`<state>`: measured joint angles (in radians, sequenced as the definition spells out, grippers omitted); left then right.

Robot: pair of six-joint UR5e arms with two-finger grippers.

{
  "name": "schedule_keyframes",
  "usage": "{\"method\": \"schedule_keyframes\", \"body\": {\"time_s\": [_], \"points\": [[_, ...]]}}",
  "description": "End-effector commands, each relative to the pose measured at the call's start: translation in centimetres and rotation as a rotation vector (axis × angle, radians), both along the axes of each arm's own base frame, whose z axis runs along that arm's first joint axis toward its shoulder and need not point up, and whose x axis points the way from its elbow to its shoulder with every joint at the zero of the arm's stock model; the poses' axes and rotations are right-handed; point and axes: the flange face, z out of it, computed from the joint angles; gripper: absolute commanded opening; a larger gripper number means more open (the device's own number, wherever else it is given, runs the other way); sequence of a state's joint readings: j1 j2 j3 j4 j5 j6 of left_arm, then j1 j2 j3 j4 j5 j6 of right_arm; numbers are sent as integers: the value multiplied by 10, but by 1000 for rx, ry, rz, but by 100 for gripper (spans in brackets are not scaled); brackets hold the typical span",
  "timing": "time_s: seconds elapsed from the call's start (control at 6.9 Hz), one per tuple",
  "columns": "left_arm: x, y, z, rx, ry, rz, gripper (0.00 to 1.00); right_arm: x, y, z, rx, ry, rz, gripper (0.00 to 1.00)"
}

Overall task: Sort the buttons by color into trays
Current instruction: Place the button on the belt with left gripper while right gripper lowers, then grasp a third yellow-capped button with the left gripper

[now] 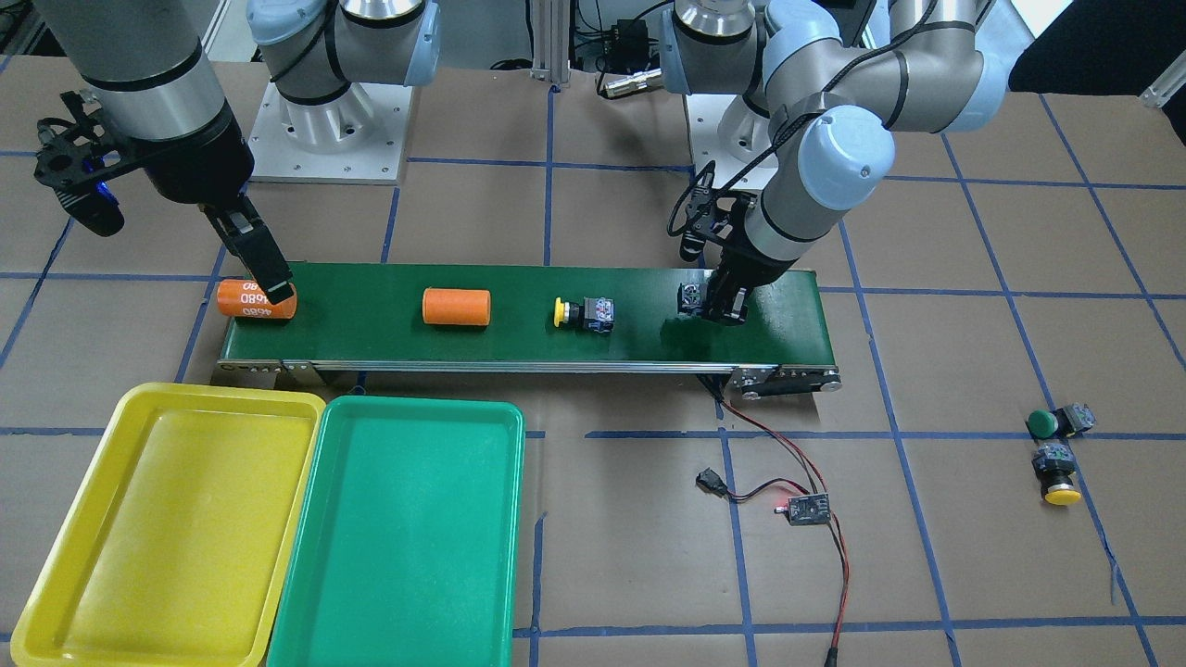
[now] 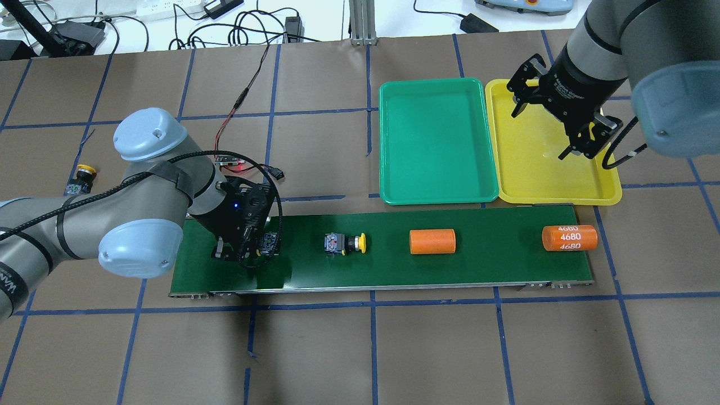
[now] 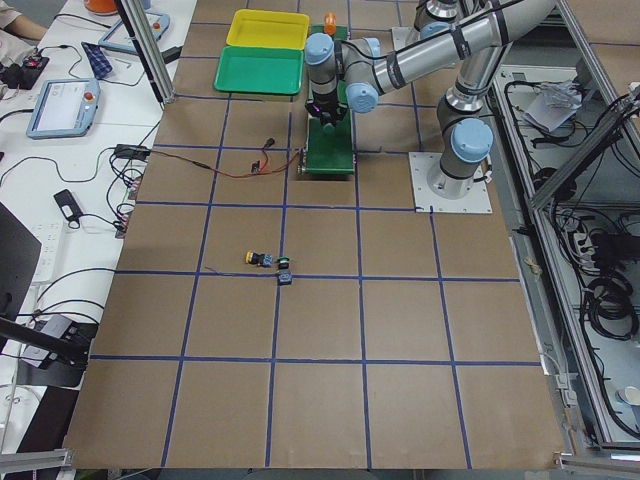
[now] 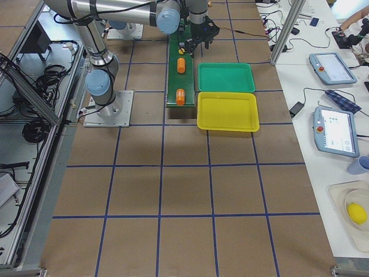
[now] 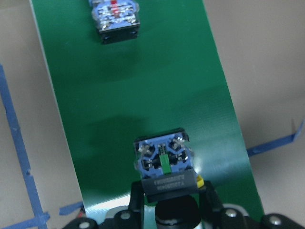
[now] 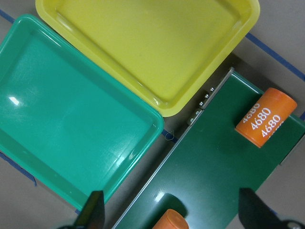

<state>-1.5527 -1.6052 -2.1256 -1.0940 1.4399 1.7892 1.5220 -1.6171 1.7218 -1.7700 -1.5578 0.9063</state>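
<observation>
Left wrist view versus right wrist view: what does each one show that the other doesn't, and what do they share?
Only the left wrist view shows buttons: a near button between the jaws, terminal end toward the camera, and a far button beyond it. Only the right wrist view shows the yellow tray, the green tray, a 4680 cylinder and a second cylinder cut off at the frame's edge. Both show the belt.

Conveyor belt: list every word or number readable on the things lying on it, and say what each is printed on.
"4680", white, repeated on the orange cylinder at the end of the belt near the yellow tray.
The other orange cylinder: no print showing.
The button between the fingers of the left gripper: a printed strip on its body, too blurred to read.
</observation>
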Motion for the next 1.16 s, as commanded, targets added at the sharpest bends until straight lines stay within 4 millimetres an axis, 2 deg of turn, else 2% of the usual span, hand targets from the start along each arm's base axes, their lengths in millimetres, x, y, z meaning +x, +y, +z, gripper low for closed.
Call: {"method": "schedule_keyframes", "body": {"time_s": [0.0,0.14,0.29,0.43,0.72,0.87,1.01], "points": [[10,-4,2,-26,-11,72,100,6,2,-5,13,-14,-116,100],[40,-18,13,-46,-10,142,100,7,3,-4,11,-18,-118,100],[79,-30,23,-68,-16,219,100,7,1,-16,37,-14,-114,100],[123,-40,24,-66,-21,318,100,7,6,-34,60,-16,-117,100],[231,-63,26,-77,-5,566,100,8,9,-36,66,-22,-136,100],[288,-66,20,-90,74,678,100,9,9,-38,69,-22,-135,100],[332,-68,9,-111,136,759,100,9,9,-38,70,-22,-133,100]]}}
